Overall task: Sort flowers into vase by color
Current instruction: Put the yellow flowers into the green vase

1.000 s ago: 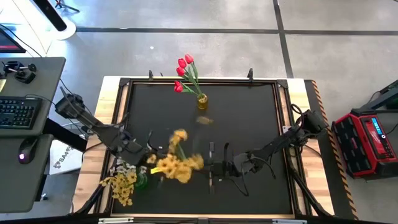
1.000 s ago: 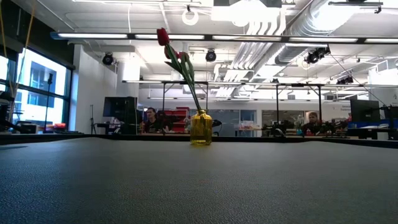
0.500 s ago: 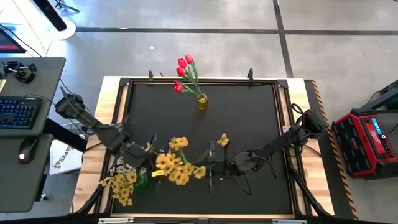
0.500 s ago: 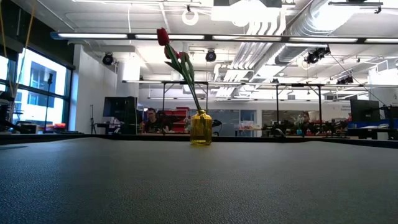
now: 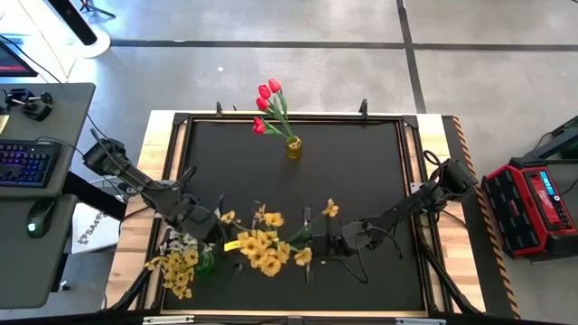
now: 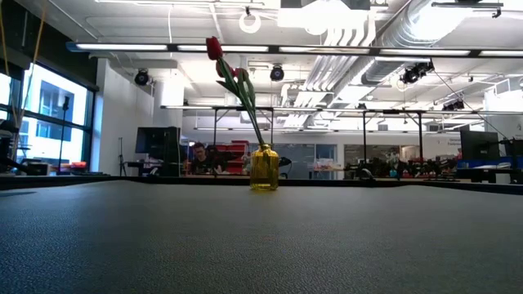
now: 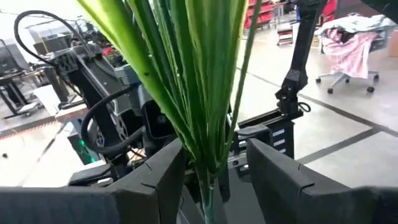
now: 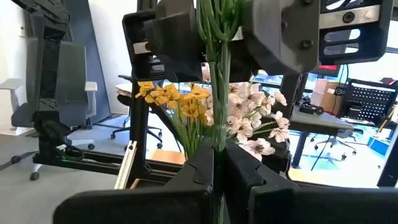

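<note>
**Q:** What does the room look like?

**A:** Grey concrete floor surrounds a black surface (image 5: 361, 171) with a wooden frame. Level across it, an open workshop shows behind, with a seated person (image 6: 198, 157) far off.

**Q:** Where are the hands?

**A:** Both sit low at the near edge. The right hand (image 5: 318, 244) is clamped shut on the green stems (image 8: 216, 74) of a bunch of yellow flowers (image 5: 262, 248), whose blossoms fan out from its fingertips toward the left hand (image 5: 209, 226). The left hand reaches in under those blossoms, its fingers (image 7: 155, 180) set apart on either side of a bundle of green stems (image 7: 186, 81); I cannot tell whether they press on them.

**Q:** And the other flowers?

**A:** Red tulips (image 5: 266, 104) stand in a small yellow vase (image 5: 293, 147) well away from both hands, at the far edge. Just beside the left hand, on its outer side, a green vase (image 5: 206, 262) holds more yellow blossoms (image 5: 178, 269) and pale white blossoms (image 8: 252, 118).
</note>
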Action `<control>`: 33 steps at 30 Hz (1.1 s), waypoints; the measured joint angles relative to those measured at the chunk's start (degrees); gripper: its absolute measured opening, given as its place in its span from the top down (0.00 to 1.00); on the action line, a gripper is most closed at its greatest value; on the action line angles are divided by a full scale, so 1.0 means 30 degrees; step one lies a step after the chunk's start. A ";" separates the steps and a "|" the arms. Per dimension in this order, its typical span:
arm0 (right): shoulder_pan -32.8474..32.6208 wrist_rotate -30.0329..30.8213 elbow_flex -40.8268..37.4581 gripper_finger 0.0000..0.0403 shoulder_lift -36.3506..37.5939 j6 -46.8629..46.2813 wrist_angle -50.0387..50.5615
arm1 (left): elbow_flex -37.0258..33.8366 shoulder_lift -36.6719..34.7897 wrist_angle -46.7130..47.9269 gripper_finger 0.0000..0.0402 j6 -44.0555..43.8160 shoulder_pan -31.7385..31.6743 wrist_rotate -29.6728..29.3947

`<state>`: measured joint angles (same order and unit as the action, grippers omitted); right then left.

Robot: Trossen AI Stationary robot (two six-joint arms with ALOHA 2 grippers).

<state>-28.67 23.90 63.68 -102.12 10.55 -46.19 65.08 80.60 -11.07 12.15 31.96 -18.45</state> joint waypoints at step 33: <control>0.0000 -0.0022 0.0000 1.00 -0.0003 -0.0073 0.0328 | 0.0007 -0.0619 -0.0766 0.78 -0.0477 -0.0624 0.1971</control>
<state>-28.67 23.83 63.68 -102.13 10.33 -45.21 65.10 78.74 -13.37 10.72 30.09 -12.53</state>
